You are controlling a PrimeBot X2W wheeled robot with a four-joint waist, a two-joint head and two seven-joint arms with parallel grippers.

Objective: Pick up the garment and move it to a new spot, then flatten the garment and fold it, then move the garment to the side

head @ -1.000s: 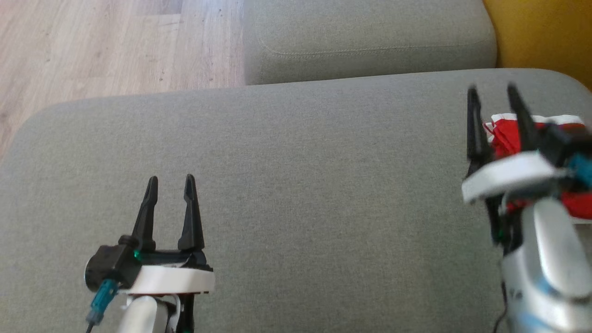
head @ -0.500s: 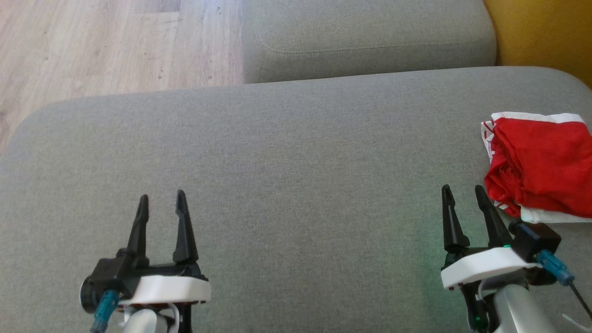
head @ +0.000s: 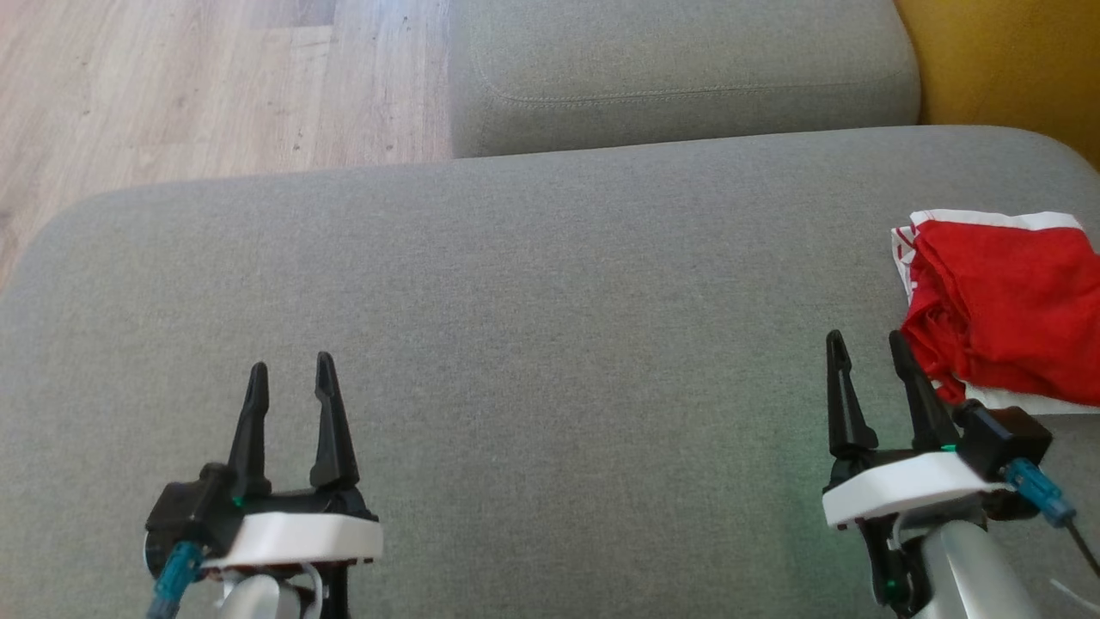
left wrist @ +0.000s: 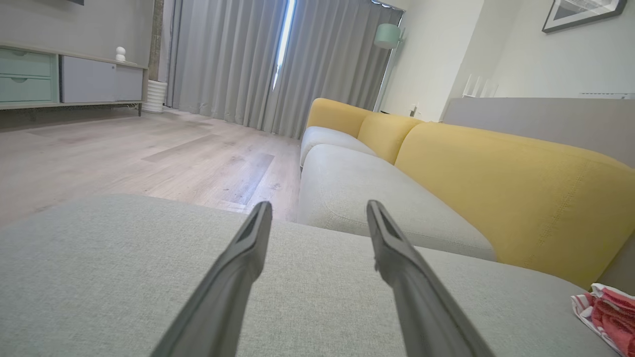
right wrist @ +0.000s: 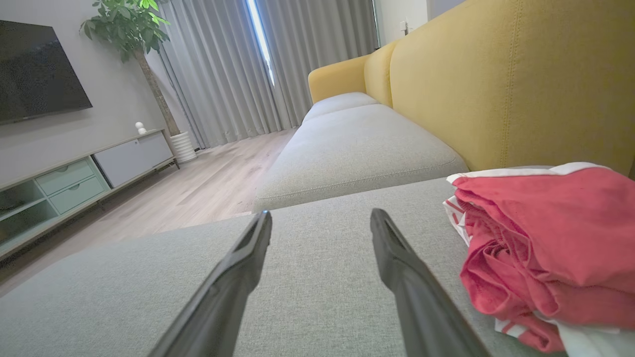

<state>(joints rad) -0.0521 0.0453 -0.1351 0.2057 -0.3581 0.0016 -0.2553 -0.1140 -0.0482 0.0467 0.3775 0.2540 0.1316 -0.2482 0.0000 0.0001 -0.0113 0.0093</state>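
The garment [head: 1005, 309] is red with white trim, folded into a thick bundle at the right edge of the grey sofa cushion [head: 550, 327]. It also lies at the right of the right wrist view, garment [right wrist: 550, 248], and at the far lower right of the left wrist view, garment [left wrist: 607, 312]. My right gripper [head: 864, 344] is open and empty, just left of and nearer than the bundle, not touching it. My left gripper [head: 288, 370] is open and empty over the cushion's lower left.
A second grey seat cushion [head: 679, 69] lies beyond the one I work on. The yellow backrest [head: 1005, 60] runs along the right. Wooden floor [head: 206, 86] lies to the upper left, past the cushion's rounded edge.
My right gripper has pulled back from over the garment to the cushion near me, leaving the bundle uncovered. The left gripper has drifted slightly toward me.
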